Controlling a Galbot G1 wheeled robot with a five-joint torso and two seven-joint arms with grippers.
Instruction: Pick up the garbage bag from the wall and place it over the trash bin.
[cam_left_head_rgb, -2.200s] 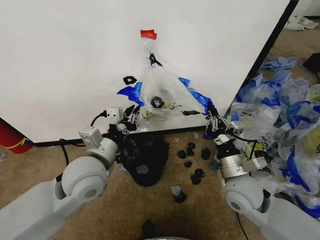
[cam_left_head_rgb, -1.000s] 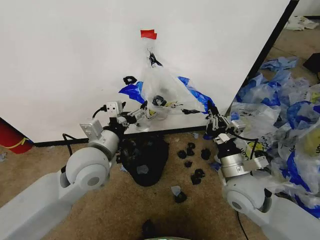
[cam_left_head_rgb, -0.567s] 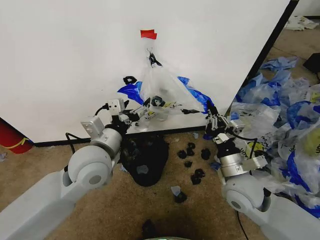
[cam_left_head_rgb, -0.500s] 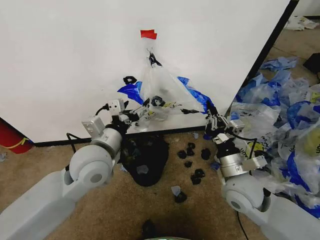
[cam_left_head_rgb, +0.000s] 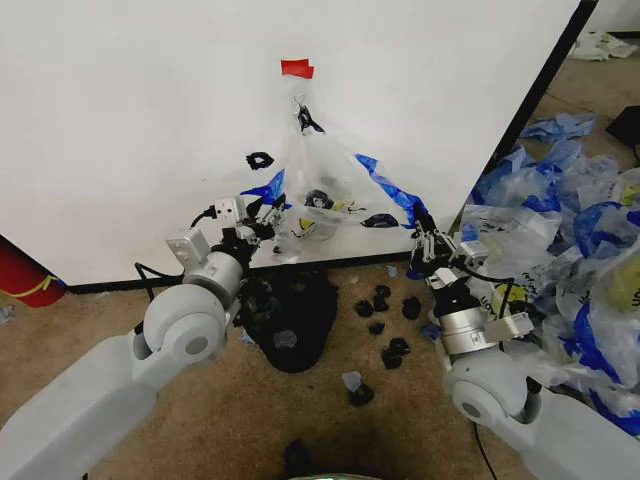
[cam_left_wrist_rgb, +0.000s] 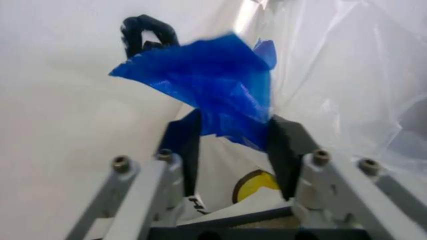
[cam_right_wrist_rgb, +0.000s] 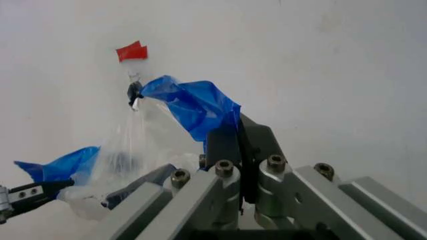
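A thin translucent garbage bag hangs against the white wall, caught at its top on a small metal hook just below a strip of red tape. The bag spreads into a wide triangle, with a blue handle pulled out to each side and part of a yellow smiley face low on its front.

The left gripper reaches up from the lower left to the bag's left blue handle. In the left wrist view its two dark fingers stand apart with the crumpled blue plastic between them; whether they press on it is hard to tell.

The right gripper is at the bag's right side, near the foot of the wall. In the right wrist view its fingers are pressed together on the end of the right blue handle.

On the brown carpet below the bag sits the black trash bin, between the two arms. Small black lumps of scrap lie just to its right. A heap of blue-and-white bags lies beyond the wall's black edge on the right.
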